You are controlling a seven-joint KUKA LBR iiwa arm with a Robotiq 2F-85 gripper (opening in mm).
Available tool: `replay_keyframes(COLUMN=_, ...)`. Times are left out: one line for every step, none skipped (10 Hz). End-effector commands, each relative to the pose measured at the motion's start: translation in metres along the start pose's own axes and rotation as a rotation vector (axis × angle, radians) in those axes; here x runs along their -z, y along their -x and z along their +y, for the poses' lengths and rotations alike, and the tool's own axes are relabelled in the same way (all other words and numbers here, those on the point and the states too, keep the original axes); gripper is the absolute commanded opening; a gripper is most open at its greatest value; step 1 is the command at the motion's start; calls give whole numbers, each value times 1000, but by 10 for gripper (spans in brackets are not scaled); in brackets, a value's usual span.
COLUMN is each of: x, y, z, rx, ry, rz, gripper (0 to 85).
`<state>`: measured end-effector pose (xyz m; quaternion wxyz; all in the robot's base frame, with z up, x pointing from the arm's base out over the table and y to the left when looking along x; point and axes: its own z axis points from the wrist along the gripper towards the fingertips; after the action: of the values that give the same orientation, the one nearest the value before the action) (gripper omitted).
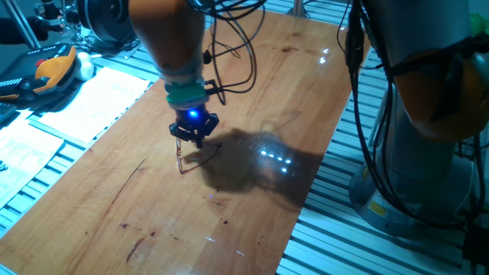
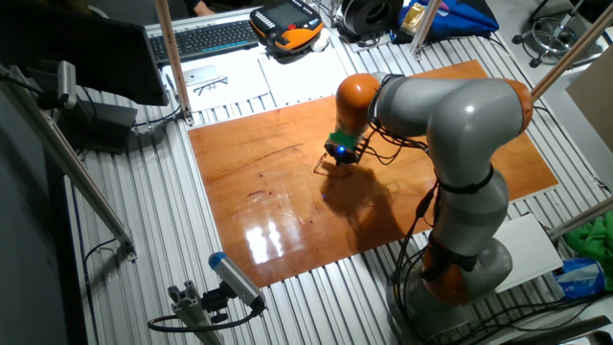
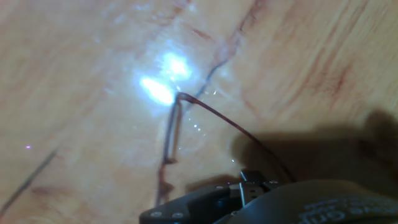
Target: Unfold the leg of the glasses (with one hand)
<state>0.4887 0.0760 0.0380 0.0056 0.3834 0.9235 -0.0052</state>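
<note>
The glasses [image 1: 182, 162] are thin reddish-brown wire spectacles on the wooden table [image 1: 252, 229], small under the hand. In the hand view their front [image 3: 173, 130] runs downward from a hinge, and one leg [image 3: 227, 121] swings out to the lower right until it disappears under the black gripper [image 3: 252, 186]. The gripper [image 1: 195, 140] points straight down with its blue light on, its fingers drawn together above the glasses. From the other fixed view, the gripper [image 2: 337, 158] sits just right of the glasses [image 2: 321, 169]. The fingertips themselves are hidden in the hand view.
White paper sheets [image 1: 84, 99] and an orange-black handheld unit [image 1: 46, 72] lie left of the table. The robot base [image 1: 428, 114] stands at the right. A keyboard [image 2: 206, 38] and a pendant [image 2: 287, 24] lie beyond the far edge. Cables [image 1: 237, 46] hang behind the hand.
</note>
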Motion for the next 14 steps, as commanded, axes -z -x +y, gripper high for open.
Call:
replay_keyframes(x=-1, y=-1, z=-3, rx=4, ry=0, rz=-4, gripper=0)
replay_keyframes(x=-2, y=-2, z=-4, rx=4, ry=1, rz=-5, gripper=0)
replay_keyframes(x=-2, y=-2, z=-5, rx=-1, ry=2, rz=-7, gripper=0)
replay_keyframes(x=-2, y=-2, z=-5, rx=-4, ry=2, rz=-7, gripper=0)
replay_keyframes(x=-2, y=-2, z=-6, rx=-5, ry=2, rz=-13, gripper=0)
replay_keyframes(x=-3, y=-2, z=-6, rx=-5, ry=4, rz=-27, gripper=0)
replay_keyframes(x=-6, y=-2, z=-7, rx=-5, ry=8, rz=-40, gripper=0)
replay_keyframes(x=-8, y=-2, z=-7, rx=-11, ry=18, rz=-54, gripper=0)
replay_keyframes(x=-10, y=-1, z=-7, rx=-17, ry=27, rz=-63, gripper=0)
replay_keyframes(x=-10, y=-1, z=-7, rx=-26, ry=34, rz=-60, gripper=0)
replay_keyframes(x=-11, y=-1, z=-7, rx=-34, ry=44, rz=-59, gripper=0)
replay_keyframes(x=-11, y=0, z=-8, rx=-33, ry=45, rz=-60, gripper=0)
replay_keyframes(x=-11, y=1, z=-9, rx=-25, ry=45, rz=-60, gripper=0)
replay_keyframes(x=-11, y=2, z=-10, rx=-20, ry=40, rz=-64, gripper=0)
